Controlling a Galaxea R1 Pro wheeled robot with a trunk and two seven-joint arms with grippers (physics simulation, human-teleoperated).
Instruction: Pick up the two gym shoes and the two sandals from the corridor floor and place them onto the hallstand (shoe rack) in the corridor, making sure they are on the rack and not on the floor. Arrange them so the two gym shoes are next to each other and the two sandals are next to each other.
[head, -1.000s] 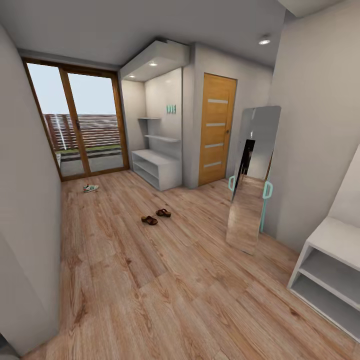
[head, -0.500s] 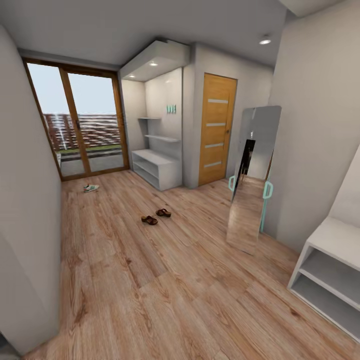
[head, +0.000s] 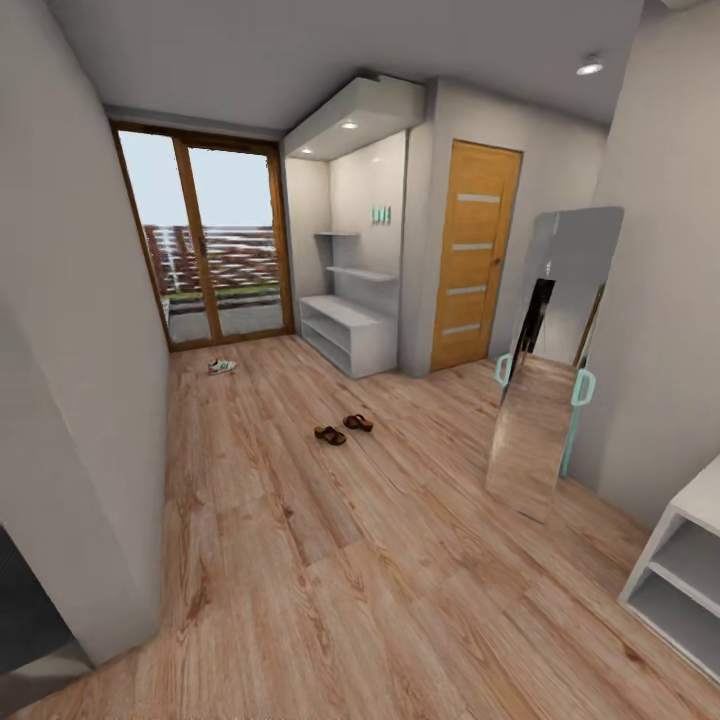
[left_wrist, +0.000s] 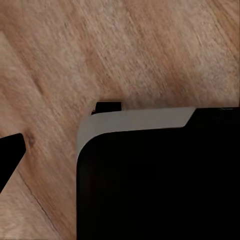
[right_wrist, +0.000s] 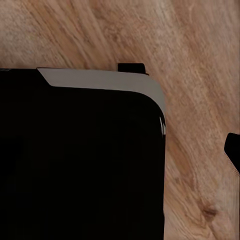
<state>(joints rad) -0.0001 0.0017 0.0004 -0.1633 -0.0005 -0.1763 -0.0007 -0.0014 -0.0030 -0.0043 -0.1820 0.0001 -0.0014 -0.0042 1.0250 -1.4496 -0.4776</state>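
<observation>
Two sandals (head: 343, 429) side by side mid corridor floor (head: 330, 570), one gym shoe (head: 222, 367) near glass door (head: 205, 245), hallstand (head: 352, 330) in far alcove, leaning mirror (head: 548, 370) right, grippers' state cannot be told

Two dark-brown leather sandals (head: 343, 429) lie on the floor, one cream-white lace-up gym shoe (head: 222, 367), one pale grey-white hallstand (head: 350, 333), one leaning mirror (head: 548, 380).
</observation>
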